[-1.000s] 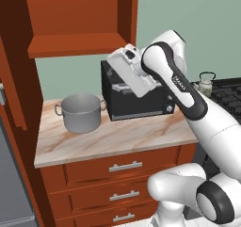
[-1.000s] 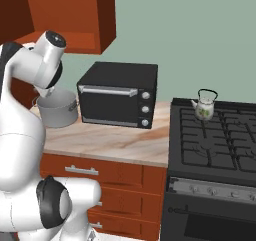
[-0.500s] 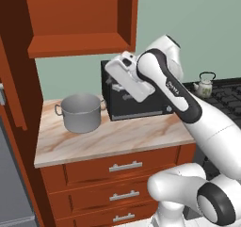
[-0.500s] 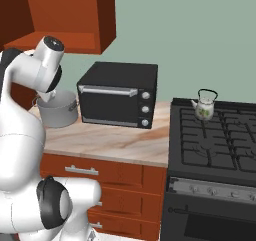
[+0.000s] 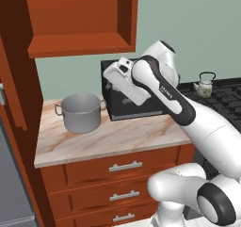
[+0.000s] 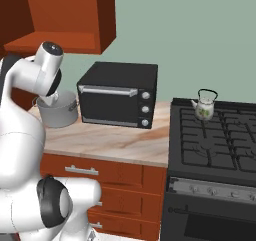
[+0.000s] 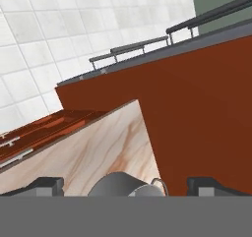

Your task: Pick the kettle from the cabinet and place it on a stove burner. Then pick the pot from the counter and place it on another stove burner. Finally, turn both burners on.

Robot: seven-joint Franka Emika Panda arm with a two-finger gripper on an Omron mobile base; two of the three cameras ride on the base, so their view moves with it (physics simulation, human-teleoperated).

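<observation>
Left base view: the pot (image 5: 81,113) is seen standing upright on the counter (image 5: 108,141), toward its left end and below the open cabinet (image 5: 80,21). To its right stands a black toaster oven (image 5: 129,101), partly covered by the arm, and further right the kettle (image 5: 204,85) is already set on a stove burner (image 5: 226,101), so the pot is judged to be the thing now in hand. The hand is held above the counter between pot and oven; the pot is taken to lie to the hand's left and lower.

Right base view: the same order is seen from the other side, with the pot (image 6: 59,110) partly hidden behind the arm's elbow, the toaster oven (image 6: 117,101) mid-counter, and the kettle (image 6: 204,105) on the far left grate of the range.

Hand view: the two dark fingertips (image 7: 45,184) are set wide apart at the lower edge with nothing between them, so the gripper (image 7: 125,188) is read as released. The pot's rim (image 7: 125,187) shows low and centred between them, one loop handle to its right. The view is rolled, so the counter runs tilted. A descent straight along the gripper's line toward the rim is judged to be what the coming move calls for.
</observation>
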